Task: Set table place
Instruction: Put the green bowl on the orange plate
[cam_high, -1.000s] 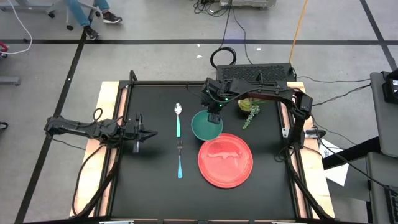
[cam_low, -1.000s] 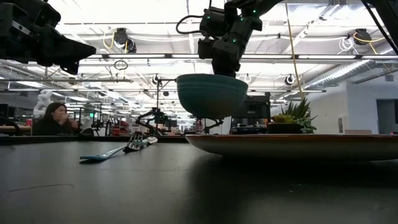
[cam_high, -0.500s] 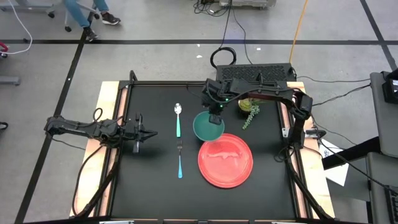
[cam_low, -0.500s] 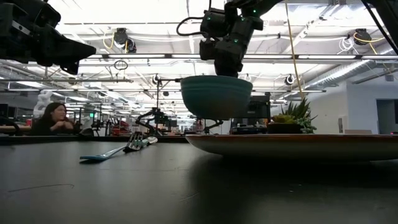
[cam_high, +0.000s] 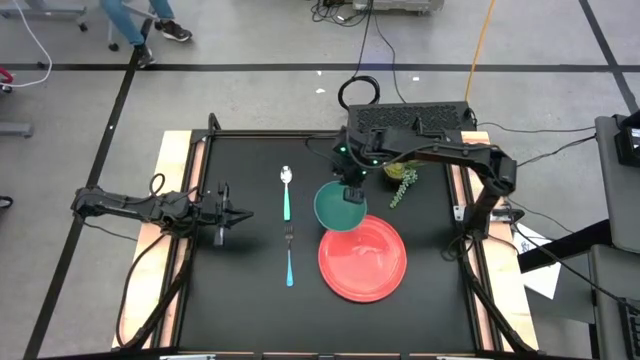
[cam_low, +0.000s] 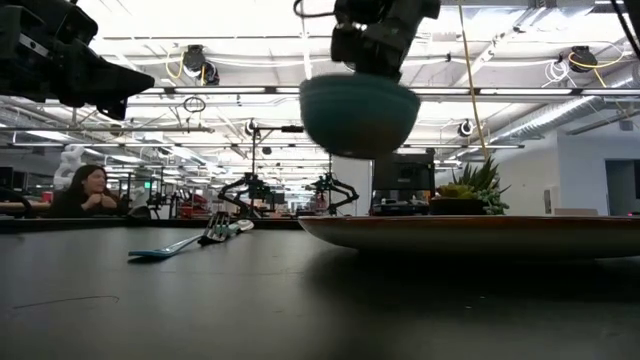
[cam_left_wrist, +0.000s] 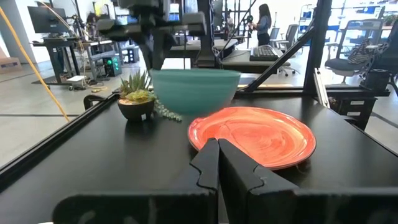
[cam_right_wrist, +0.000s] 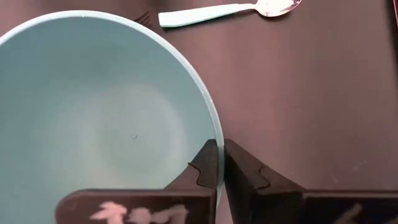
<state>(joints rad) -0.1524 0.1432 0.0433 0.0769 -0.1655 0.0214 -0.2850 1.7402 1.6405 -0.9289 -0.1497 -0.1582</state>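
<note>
Right tool (cam_right_wrist: 217, 163) pinches the bowl (cam_high: 337, 205) by its rim, clear of the surface, near the plate (cam_high: 362, 257) edge. Rigid, probably light and slick; a 1-point rim hold may tilt. Left tool (cam_left_wrist: 217, 163) clenched, empty, idle at left.

This is a big robot lab or workshop. The black table (cam_high: 250, 310) stands on a gray floor with dark lines. Cables (cam_high: 365, 40) run across the floor behind the table. Beyond the table there are long ceiling lights (cam_low: 200, 100), pipes, and more robot arms (cam_low: 245, 190) on other benches. A person (cam_low: 85, 192) sits at a desk far behind the table. Office chairs (cam_left_wrist: 354, 59) and a computer screen (cam_left_wrist: 43, 18) stand there too.
</note>
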